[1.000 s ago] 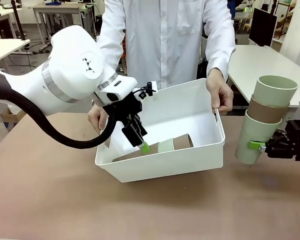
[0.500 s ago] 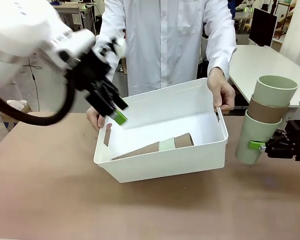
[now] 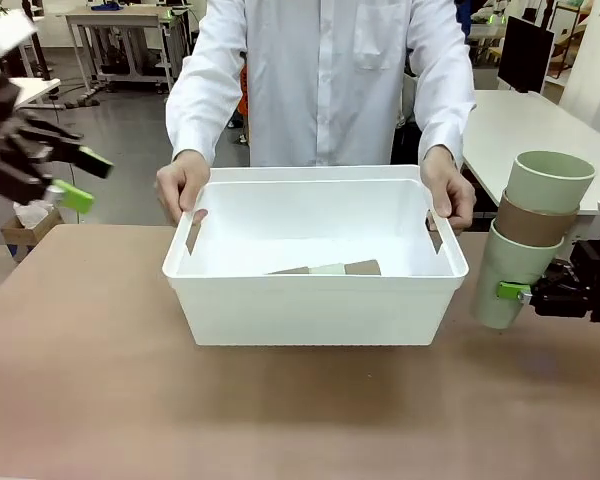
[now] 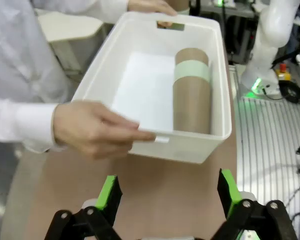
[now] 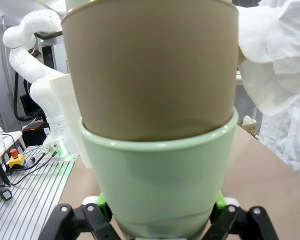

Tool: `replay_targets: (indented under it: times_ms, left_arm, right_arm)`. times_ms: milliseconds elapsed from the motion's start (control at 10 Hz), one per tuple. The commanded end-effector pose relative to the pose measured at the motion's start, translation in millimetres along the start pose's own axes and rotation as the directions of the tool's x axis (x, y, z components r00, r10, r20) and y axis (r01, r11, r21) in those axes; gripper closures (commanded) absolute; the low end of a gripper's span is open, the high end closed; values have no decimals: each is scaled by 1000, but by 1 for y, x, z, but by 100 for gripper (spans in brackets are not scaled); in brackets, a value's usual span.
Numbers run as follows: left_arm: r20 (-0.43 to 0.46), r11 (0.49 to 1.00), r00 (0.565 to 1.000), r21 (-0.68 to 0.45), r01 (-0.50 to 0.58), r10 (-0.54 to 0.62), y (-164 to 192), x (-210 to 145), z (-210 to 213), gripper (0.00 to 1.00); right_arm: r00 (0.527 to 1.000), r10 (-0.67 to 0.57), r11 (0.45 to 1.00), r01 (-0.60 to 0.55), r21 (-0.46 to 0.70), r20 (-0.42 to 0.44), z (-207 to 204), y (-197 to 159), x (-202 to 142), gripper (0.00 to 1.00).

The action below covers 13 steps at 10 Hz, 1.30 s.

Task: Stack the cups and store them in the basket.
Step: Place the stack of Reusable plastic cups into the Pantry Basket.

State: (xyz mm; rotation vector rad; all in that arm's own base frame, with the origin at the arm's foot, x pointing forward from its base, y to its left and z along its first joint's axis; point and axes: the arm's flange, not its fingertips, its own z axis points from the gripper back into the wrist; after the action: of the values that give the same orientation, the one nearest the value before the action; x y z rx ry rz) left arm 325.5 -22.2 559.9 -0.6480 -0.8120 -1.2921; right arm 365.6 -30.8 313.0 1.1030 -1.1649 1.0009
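Left pincer (image 3: 88, 180) hangs released, jaws wide, raised off to one side of the brown surface (image 3: 100, 400). Between it and its partner stands one white basket (image 3: 315, 277), gripped at each end by a person's hands (image 3: 182, 190). Inside lies one stack of three cups (image 3: 325, 268), brown-mint-brown. Right pincer (image 3: 520, 292) clenches a second three-cup stack (image 3: 532, 235), mint-brown-mint, by the bottom cup.

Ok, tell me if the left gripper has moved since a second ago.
Yes. The left gripper has left the basket, rising and swinging to picture left, and now hangs open near the left end of the table.
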Motion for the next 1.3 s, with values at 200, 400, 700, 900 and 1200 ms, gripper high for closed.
replay_targets:
  times_ms: [200, 400, 700, 900, 1200]
  left_arm:
    - [24, 999, 1000, 36, 2, -3, -3, -15, 17, 0]
    - [24, 999, 1000, 36, 2, -3, -3, -15, 17, 0]
    - [24, 999, 1000, 36, 2, -3, -3, -15, 17, 0]
    - [24, 999, 1000, 36, 2, -3, -3, -15, 17, 0]
    - [24, 999, 1000, 36, 2, -3, -3, -15, 17, 0]
  right_arm:
    - [1000, 10, 1000, -10, 1, 0, -1, 1, 5, 14]
    - [1000, 10, 1000, -10, 1, 0, -1, 1, 5, 14]
    - [1000, 10, 1000, -10, 1, 0, -1, 1, 5, 14]
    - [1000, 10, 1000, -10, 1, 0, -1, 1, 5, 14]
    - [1000, 10, 1000, -10, 1, 0, -1, 1, 5, 14]
